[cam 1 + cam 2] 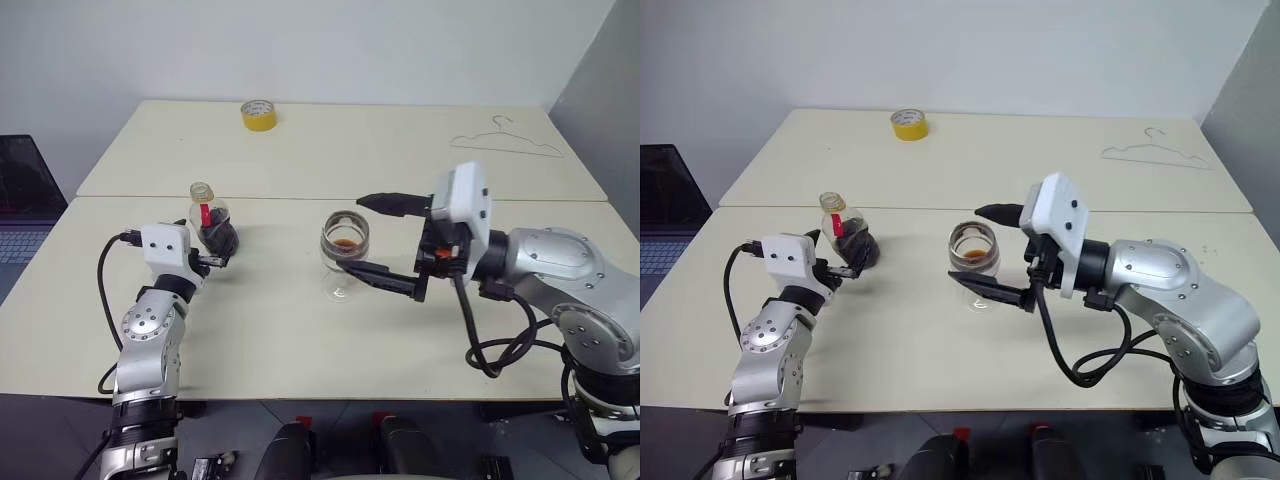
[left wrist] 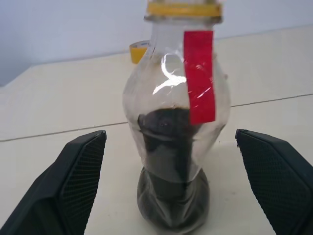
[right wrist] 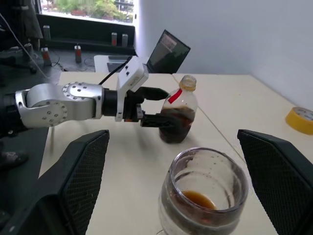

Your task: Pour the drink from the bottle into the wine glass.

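The bottle (image 1: 206, 212) stands upright on the left of the table, clear with a red label strip, a yellow top and dark drink (image 2: 168, 147) in its lower half. My left gripper (image 1: 205, 243) is open around it, and both fingers (image 2: 73, 181) stand clear of its sides. The wine glass (image 1: 345, 252) stands at the table's middle with a little amber-brown drink (image 3: 198, 199) in its bowl. My right gripper (image 1: 350, 233) is open, one finger on each side of the glass, neither touching it.
A yellow tape roll (image 1: 259, 115) lies at the far side of the table and a wire hanger (image 1: 505, 140) at the far right. A laptop (image 1: 25, 195) sits off the table's left edge. A seam (image 1: 300, 198) joins the two tabletops.
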`<action>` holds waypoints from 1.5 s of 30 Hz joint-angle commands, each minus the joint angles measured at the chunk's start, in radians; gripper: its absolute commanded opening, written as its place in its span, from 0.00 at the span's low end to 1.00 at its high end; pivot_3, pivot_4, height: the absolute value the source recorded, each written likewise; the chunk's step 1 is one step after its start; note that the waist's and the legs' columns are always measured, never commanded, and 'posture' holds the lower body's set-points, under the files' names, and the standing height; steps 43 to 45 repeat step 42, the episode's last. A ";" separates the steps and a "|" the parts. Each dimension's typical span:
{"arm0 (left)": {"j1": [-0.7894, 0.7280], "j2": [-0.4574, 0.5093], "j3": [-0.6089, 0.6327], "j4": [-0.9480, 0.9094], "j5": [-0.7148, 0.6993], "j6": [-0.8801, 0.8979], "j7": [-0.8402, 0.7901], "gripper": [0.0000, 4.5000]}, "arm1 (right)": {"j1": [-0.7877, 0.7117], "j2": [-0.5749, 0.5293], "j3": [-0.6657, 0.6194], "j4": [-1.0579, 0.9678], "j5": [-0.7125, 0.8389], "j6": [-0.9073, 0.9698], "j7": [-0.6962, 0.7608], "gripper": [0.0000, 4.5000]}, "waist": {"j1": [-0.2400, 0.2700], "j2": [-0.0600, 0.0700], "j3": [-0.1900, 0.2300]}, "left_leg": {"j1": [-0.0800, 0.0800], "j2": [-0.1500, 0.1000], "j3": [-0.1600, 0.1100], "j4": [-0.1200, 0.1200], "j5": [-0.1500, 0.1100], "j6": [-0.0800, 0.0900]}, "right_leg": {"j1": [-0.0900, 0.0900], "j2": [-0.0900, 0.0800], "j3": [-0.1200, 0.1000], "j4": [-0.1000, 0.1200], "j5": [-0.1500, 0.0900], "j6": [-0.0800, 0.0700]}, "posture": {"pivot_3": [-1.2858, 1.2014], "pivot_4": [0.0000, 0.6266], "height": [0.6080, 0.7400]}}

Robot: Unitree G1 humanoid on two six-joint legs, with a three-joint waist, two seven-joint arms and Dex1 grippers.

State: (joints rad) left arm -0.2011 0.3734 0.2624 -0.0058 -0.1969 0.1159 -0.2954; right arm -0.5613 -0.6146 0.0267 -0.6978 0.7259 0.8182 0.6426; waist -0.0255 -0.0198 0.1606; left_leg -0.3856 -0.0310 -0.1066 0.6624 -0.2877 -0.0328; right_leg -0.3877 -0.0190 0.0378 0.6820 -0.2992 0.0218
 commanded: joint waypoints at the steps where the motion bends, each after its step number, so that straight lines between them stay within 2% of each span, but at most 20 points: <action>1: 0.020 0.025 -0.006 -0.115 0.007 0.030 0.000 0.99 | 0.042 -0.016 -0.064 -0.044 0.023 -0.018 -0.016 1.00 | 0.000 0.000 0.000 | 0.000 0.000 0.000 0.000 0.000 0.000 | 0.000 0.000 0.000 0.000 0.000 0.000 | 0.52 0.24 1.00; 7: 0.113 0.030 -0.014 -0.253 -0.043 0.143 -0.031 0.99 | 0.188 -0.045 -0.092 -0.026 -0.070 -0.107 -0.016 1.00 | 0.001 0.000 0.000 | 0.000 0.000 0.001 0.000 0.000 0.000 | 0.001 0.000 0.001 -0.001 0.000 0.000 | 0.52 0.24 1.00; 11: 0.148 0.032 -0.002 -0.292 -0.071 0.194 -0.041 0.99 | 0.264 -0.004 -0.116 -0.010 -0.059 -0.140 -0.040 1.00 | 0.001 0.000 0.000 | 0.001 0.001 0.001 0.000 0.000 0.000 | 0.001 0.001 0.000 0.000 0.000 0.000 | 0.52 0.24 1.00; 17: 0.219 0.045 0.009 -0.332 -0.067 0.209 -0.043 0.99 | 0.483 0.077 -0.163 0.036 -0.106 -0.316 -0.017 1.00 | 0.002 0.000 0.000 | 0.001 0.000 0.002 -0.001 0.000 0.000 | 0.002 0.000 0.001 -0.001 0.000 0.000 | 0.52 0.24 1.00; 21: 0.233 0.030 -0.005 -0.329 -0.042 0.162 -0.029 0.99 | 0.600 0.132 -0.132 0.116 -0.227 -0.478 -0.030 1.00 | 0.002 0.000 0.000 | 0.003 0.001 0.001 -0.001 0.000 0.000 | 0.004 0.001 0.001 -0.001 0.000 0.000 | 0.52 0.24 1.00; 23: 0.240 0.006 -0.010 -0.328 -0.029 0.146 -0.003 0.99 | 0.643 0.195 -0.121 0.174 -0.293 -0.557 -0.085 1.00 | 0.002 0.000 0.000 | 0.004 0.001 0.001 -0.001 0.000 0.000 | 0.004 0.001 0.001 -0.001 0.000 0.000 | 0.52 0.24 1.00; 26: 0.253 -0.010 -0.024 -0.334 -0.020 0.147 0.006 0.99 | 0.665 0.285 -0.117 0.236 -0.359 -0.640 -0.160 1.00 | 0.001 0.000 0.000 | 0.004 0.001 0.002 -0.001 0.000 0.000 | 0.004 0.001 0.002 -0.001 0.000 0.000 | 0.52 0.24 1.00; 31: 0.267 -0.020 -0.037 -0.333 -0.004 0.119 0.010 0.99 | 0.703 0.371 -0.090 0.326 -0.466 -0.773 -0.223 1.00 | 0.000 0.001 0.000 | 0.004 0.001 0.002 -0.002 0.000 0.000 | 0.003 0.001 0.002 -0.001 0.000 0.000 | 0.52 0.24 1.00; 37: 0.274 -0.053 -0.044 -0.330 0.012 0.106 0.043 0.99 | 0.695 0.429 -0.098 0.454 -0.551 -0.900 -0.305 1.00 | 0.000 0.001 -0.001 | 0.005 0.001 0.002 -0.002 0.000 0.000 | 0.004 0.001 0.002 -0.001 0.000 0.000 | 0.52 0.24 1.00; 45: 0.273 -0.070 -0.040 -0.315 0.028 0.070 0.066 0.99 | 0.662 0.440 -0.097 0.502 -0.568 -0.938 -0.332 1.00 | 0.000 0.002 0.000 | 0.005 0.001 0.002 -0.002 0.000 0.000 | 0.003 0.001 0.002 0.000 0.000 0.000 | 0.52 0.24 1.00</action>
